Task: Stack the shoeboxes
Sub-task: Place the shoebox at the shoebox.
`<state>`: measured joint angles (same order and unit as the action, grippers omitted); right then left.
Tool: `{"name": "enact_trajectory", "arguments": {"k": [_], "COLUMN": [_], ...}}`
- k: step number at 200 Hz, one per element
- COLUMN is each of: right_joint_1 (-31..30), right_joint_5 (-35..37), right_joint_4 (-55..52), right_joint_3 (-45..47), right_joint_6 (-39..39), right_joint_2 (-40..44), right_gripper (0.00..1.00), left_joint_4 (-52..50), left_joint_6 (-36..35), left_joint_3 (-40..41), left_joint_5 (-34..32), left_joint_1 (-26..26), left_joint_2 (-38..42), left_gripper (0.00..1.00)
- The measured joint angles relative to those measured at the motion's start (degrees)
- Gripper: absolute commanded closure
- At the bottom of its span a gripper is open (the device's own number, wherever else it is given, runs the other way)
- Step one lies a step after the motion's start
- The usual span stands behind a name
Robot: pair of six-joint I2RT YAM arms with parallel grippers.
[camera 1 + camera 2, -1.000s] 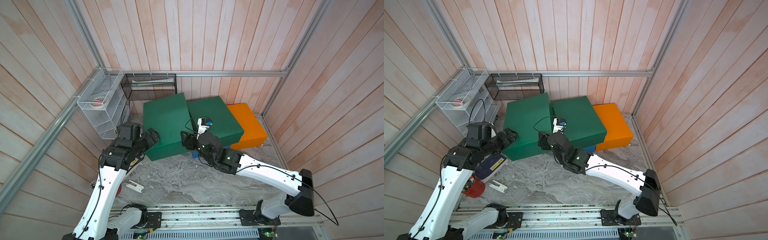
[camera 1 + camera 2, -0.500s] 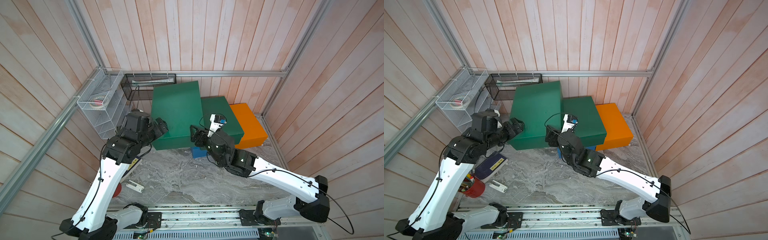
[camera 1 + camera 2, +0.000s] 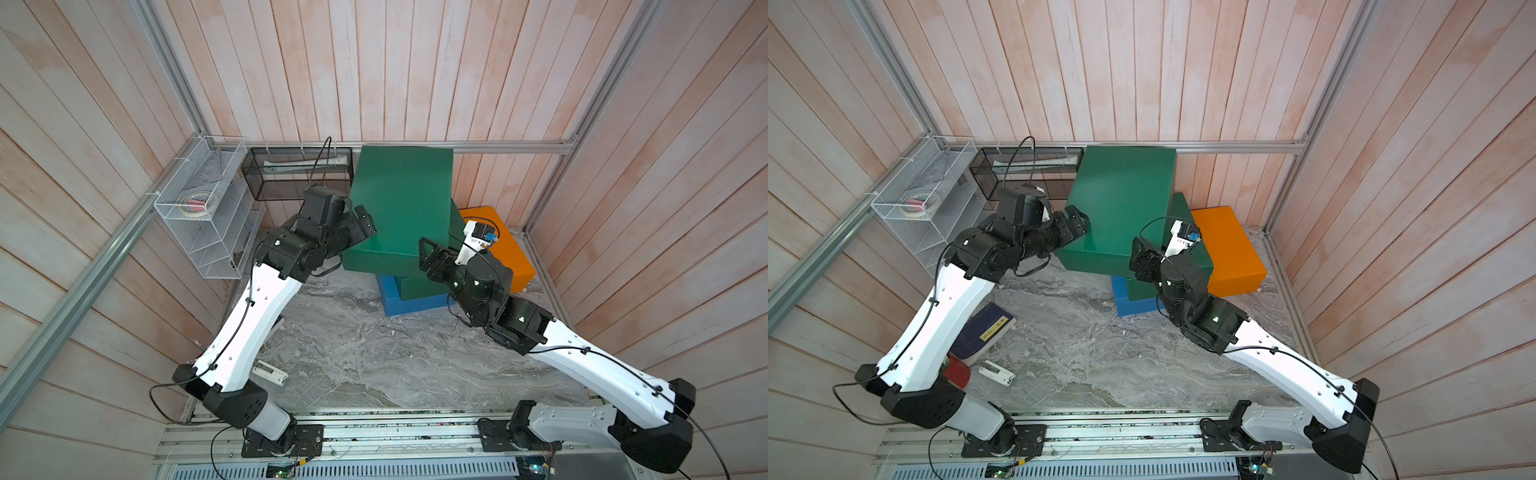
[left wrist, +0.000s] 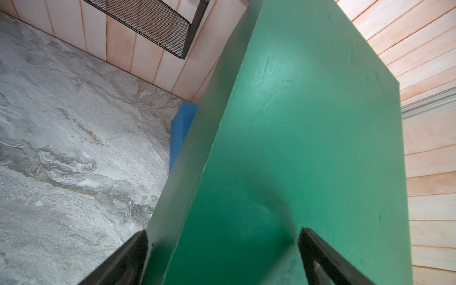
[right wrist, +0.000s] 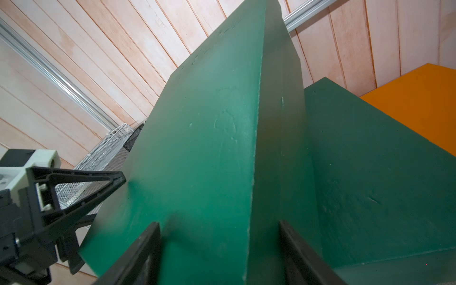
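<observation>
Left wrist view shows raised green shoebox (image 4: 308, 135) inside left gripper (image 4: 223, 232).

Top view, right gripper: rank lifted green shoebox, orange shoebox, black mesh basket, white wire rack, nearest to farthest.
1. Lifted green shoebox: gripped by the right gripper at its near corner.
2. Orange shoebox: on the table, just to the gripper's right.
3. Black mesh basket: on the back wall, left of the lifted box.
4. White wire rack: on the left wall, farthest.

The left gripper (image 3: 1077, 223) and right gripper (image 3: 1139, 253) clamp the raised green shoebox (image 3: 1121, 203), tilted above the lower green shoebox (image 3: 1142, 290) on the blue shoebox (image 3: 1121, 301). The orange shoebox (image 3: 1229, 249) sits just beside.
</observation>
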<state>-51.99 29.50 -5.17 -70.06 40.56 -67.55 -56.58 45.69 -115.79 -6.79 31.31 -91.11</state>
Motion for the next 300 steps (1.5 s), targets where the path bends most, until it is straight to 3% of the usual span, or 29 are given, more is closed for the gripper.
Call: {"name": "enact_trajectory", "arguments": {"k": [71,145,238,295,300], "right_joint_1": [12.6,24.9,32.1,33.5,33.5], "right_joint_5": [-13.0,-31.8,-41.4,-42.7,-42.7], "right_joint_4": [-4.0,-3.6,-3.0,-6.5,-6.6], "right_joint_3": [2.0,2.0,1.2,-0.7,-0.8], "right_joint_6": [1.2,1.8,-0.5,-2.6,-2.8], "right_joint_2": [3.0,-1.4,-2.6,-2.7,-2.7], "right_gripper": [0.26,0.21,0.14,0.08,0.04], "left_joint_4": [2.6,4.1,6.5,7.7,7.8], "left_joint_6": [0.0,0.0,-0.1,-0.2,-0.2], "left_joint_3": [-11.8,-12.9,-12.8,-11.0,-10.8], "left_joint_5": [5.0,6.6,7.7,9.8,9.8], "left_joint_1": [0.1,0.3,1.3,1.7,1.7], "left_joint_2": [-13.5,-15.5,-15.3,-14.1,-14.0], "left_gripper": [0.02,0.02,0.0,0.0,0.0]}}
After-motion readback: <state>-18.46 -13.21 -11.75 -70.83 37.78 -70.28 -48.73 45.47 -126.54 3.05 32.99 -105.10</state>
